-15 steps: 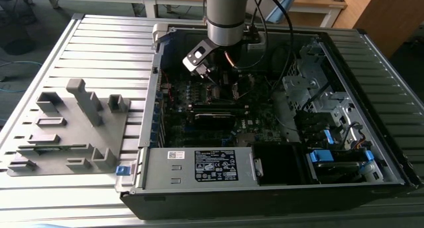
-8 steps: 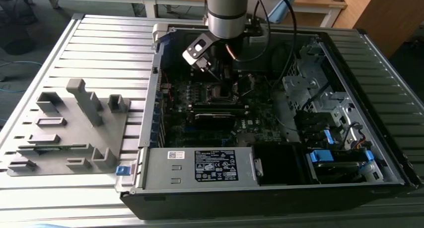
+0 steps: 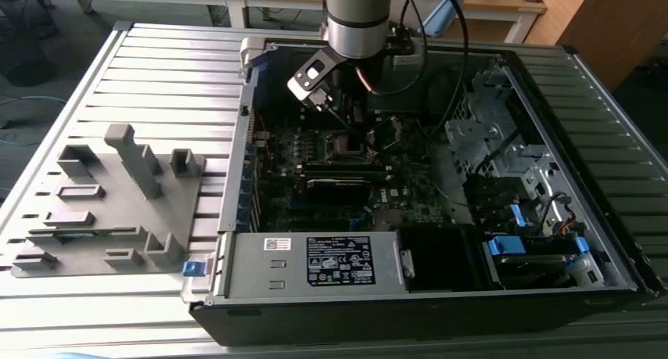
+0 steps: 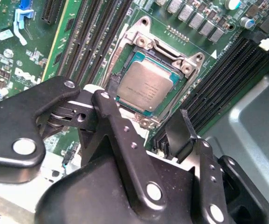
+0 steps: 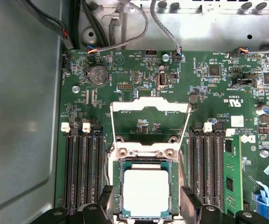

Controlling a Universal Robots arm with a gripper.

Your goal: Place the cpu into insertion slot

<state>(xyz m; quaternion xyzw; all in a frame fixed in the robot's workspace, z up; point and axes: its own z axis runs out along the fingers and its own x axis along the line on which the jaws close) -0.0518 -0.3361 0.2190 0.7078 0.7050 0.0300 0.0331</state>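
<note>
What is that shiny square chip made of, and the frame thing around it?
The cpu top looks like dull brushed metal: silver-grey, softly reflecting light. The insertion slot frame around it also seems metal, brighter and shinier, with screw heads at its corners.

exterior view looks down from high, well back, over the open computer case (image 3: 439, 296); both wrist views sit close above the motherboard (image 5: 139, 74), sharing the insertion slot (image 4: 160, 56).
</note>
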